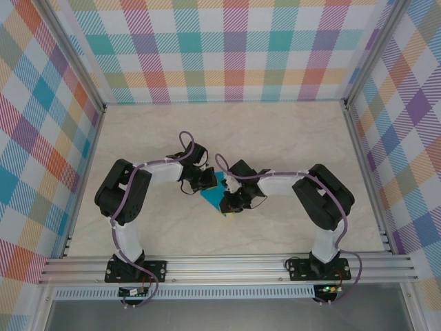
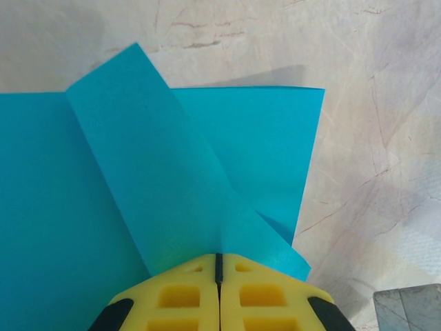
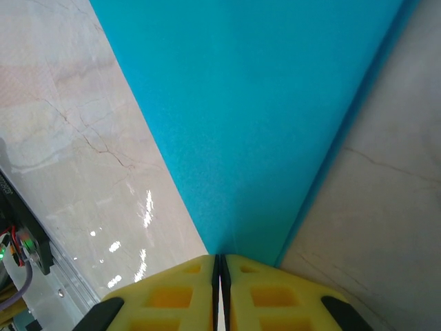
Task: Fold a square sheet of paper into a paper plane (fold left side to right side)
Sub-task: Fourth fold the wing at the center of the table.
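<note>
In the top view the two arms bend inward and meet at the middle of the table (image 1: 275, 138); the teal sheet of paper (image 1: 212, 196) lies there on the pale marbled surface, crowded between the two wrists; the left gripper (image 1: 201, 186) is at its upper-left edge and the right gripper (image 1: 231, 204) at its lower-right edge, so little of the paper shows between them.

In the left wrist view the left gripper (image 2: 219, 261) sits at the bottom centre of the frame; its yellow fingers (image 2: 179, 296) are pressed together with just a thin dark seam between them; the sheet of paper (image 2: 138, 172) spreads away from them toward the top and left; a long folded-over flap runs as a slanted band from the upper left down to the fingertips, and its lower end enters the seam, so this gripper is clamped on the paper; the flat layer beneath ends in a sharp corner at the upper right, with bare table beyond it on the right.

In the right wrist view the right gripper (image 3: 220, 261) is likewise at the bottom centre, its yellow fingers (image 3: 172, 296) slightly apart; the sheet of paper (image 3: 255, 117) fills the upper middle as a broad wedge that narrows downward until its tip meets the gap; this gripper is not yet pinched on the paper; marbled table shows to either side of the wedge, with glare spots at the lower left.
</note>
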`<state>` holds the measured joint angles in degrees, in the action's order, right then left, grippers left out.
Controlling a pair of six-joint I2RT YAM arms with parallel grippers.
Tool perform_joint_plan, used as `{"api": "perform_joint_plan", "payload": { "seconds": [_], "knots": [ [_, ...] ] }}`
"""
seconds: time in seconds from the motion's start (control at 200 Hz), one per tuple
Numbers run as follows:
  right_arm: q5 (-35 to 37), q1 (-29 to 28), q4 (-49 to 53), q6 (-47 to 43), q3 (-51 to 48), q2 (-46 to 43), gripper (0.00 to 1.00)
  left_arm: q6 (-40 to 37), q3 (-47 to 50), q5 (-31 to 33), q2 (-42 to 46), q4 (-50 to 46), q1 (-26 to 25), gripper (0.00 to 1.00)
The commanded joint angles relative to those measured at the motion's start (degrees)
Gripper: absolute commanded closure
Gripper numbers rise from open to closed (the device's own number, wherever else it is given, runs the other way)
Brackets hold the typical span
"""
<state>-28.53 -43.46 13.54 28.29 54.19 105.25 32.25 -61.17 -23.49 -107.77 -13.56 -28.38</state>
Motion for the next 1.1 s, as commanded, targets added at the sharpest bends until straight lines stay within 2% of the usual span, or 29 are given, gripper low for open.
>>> {"api": "perform_joint_plan", "payload": {
  "seconds": [0.0, 0.315, 0.55, 0.645, 0.735, 0.94, 1.095],
  "knots": [
    [-1.2, -0.3, 6.1, 0.5, -4.9, -1.5, 0.87, -0.6, 2.3, 5.6, -1.7, -6.5, 0.0, 0.95],
    [-0.5, -0.3, 11.9, -2.8, -7.2, -6.8, 0.87, -0.6, 2.3, 5.7, -1.6, -6.5, 0.0, 0.95],
    [-1.7, 0.1, 9.3, -1.0, -3.9, -14.2, 0.85, -0.4, 2.4, 5.5, -1.0, -6.5, 0.0, 0.95],
    [-2.2, 0.1, 5.4, 0.8, -1.7, -11.8, 0.88, -0.4, 2.4, 5.4, -1.0, -6.4, 0.0, 0.95],
    [-0.1, 0.1, 3.4, 2.9, 0.9, -7.5, 0.98, -0.5, 2.3, 5.4, -1.0, -6.5, 0.0, 0.95],
    [2.5, 0.3, 2.1, 4.9, 4.2, -1.4, 1.00, -0.3, 2.0, 5.2, -0.9, -6.4, 0.0, 0.95],
    [4.4, 0.7, 0.9, 6.2, 0.3, -1.1, 1.00, -0.5, 2.0, 5.3, -0.7, -6.6, 0.0, 0.95]
  ]
}}
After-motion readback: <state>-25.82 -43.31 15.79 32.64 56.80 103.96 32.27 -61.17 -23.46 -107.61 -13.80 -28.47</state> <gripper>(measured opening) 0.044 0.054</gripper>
